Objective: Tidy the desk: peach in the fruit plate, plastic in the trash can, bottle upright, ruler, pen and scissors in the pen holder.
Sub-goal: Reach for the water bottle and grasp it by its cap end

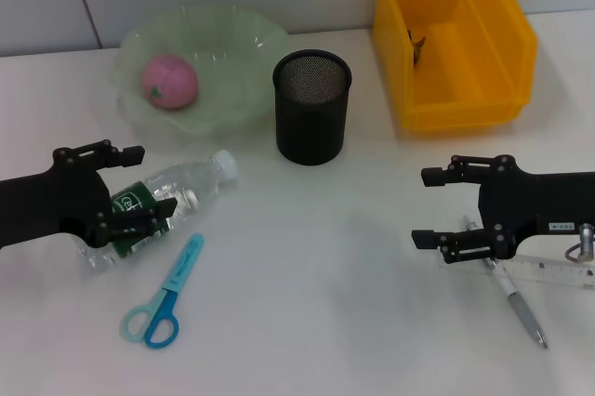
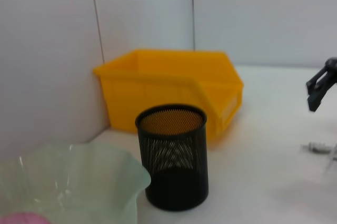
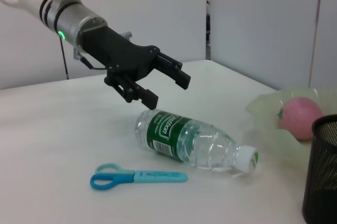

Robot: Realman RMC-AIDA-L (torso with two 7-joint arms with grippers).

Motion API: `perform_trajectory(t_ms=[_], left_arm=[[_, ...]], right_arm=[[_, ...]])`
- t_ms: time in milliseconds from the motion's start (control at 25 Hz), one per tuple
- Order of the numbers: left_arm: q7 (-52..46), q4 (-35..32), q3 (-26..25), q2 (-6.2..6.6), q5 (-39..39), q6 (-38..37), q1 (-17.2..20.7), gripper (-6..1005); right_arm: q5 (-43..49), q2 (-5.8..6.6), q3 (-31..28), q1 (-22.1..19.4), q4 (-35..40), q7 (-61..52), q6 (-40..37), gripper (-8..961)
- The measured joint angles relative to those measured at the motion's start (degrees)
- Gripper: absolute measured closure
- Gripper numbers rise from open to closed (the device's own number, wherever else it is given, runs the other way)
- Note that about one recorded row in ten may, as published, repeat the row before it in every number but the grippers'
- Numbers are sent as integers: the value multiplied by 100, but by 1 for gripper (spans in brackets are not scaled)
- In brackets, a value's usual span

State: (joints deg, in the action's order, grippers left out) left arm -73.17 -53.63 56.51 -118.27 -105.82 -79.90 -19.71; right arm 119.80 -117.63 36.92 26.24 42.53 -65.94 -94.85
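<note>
So far only the peach is placed in the fruit plate, while the bottle, scissors, pen and ruler are left on the counter, with both grippers' fingers spread open and empty, the left gripper above the bottle and the right gripper beside the pen.

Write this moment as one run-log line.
left end effector: open over lying bottle | right end effector: open above pen | peach: plated

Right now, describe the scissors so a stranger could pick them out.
Start at the black mesh pen holder, then go to the lying bottle under the left pincer. Beside it lie the scissors, flat, blue-handled, the only looped tool.
</note>
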Motion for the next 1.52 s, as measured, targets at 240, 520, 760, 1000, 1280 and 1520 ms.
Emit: perform_trajectory(t_ms=[240, 520, 760, 1000, 1280, 1520], left_arm=[[-753, -19, 145, -20, -815, 396, -493, 273], [-1572, -568, 870, -26, -1448, 872, -667, 275], [-2569, -1153, 1488, -32, -2171, 1009, -805, 276], [-3229, -1283, 1912, -34, -2710, 1180, -937, 278], [-3701, -1246, 2158, -38, -3116, 1353, -1183, 279], [-3839, -1096, 2232, -42, -3282, 1341, -1477, 281]], right_arm=[[4, 48, -9, -8, -8, -30, 38, 108], [4, 64, -10, -6, -39, -131, 294, 108], [4, 74, 1, 14, -68, -139, 331, 107], [4, 81, 21, 35, -59, -139, 331, 107], [4, 98, -1, 81, -67, -134, 337, 107], [3, 99, 2, 84, -70, -137, 385, 107]])
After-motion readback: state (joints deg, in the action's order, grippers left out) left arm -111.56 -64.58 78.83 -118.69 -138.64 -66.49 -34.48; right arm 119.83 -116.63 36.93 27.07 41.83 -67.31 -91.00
